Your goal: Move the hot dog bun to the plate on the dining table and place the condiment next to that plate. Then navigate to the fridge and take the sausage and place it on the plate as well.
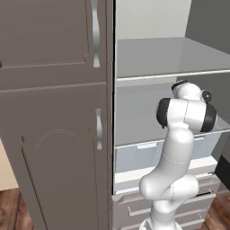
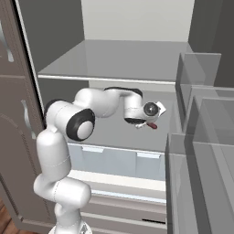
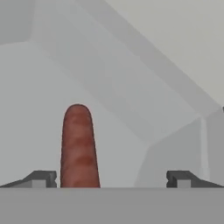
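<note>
A reddish-brown sausage (image 3: 78, 144) lies on the middle fridge shelf (image 2: 114, 132) and points away from the hand. My gripper (image 3: 111, 178) is open around its near end; the sausage sits close to the left fingertip (image 3: 41, 178), and a wide gap separates it from the right one (image 3: 181, 178). In the right base view, the gripper (image 2: 154, 120) reaches into the fridge at shelf height, and a bit of the sausage (image 2: 152, 125) shows red just under the hand. The bun, condiment and plate are out of view.
The fridge stands open, with a glass upper shelf (image 2: 114, 59) above the hand and a pale drawer (image 2: 114, 160) below. Clear door bins (image 2: 201, 137) crowd the right side. Brown cabinet doors (image 1: 54, 134) are on the left.
</note>
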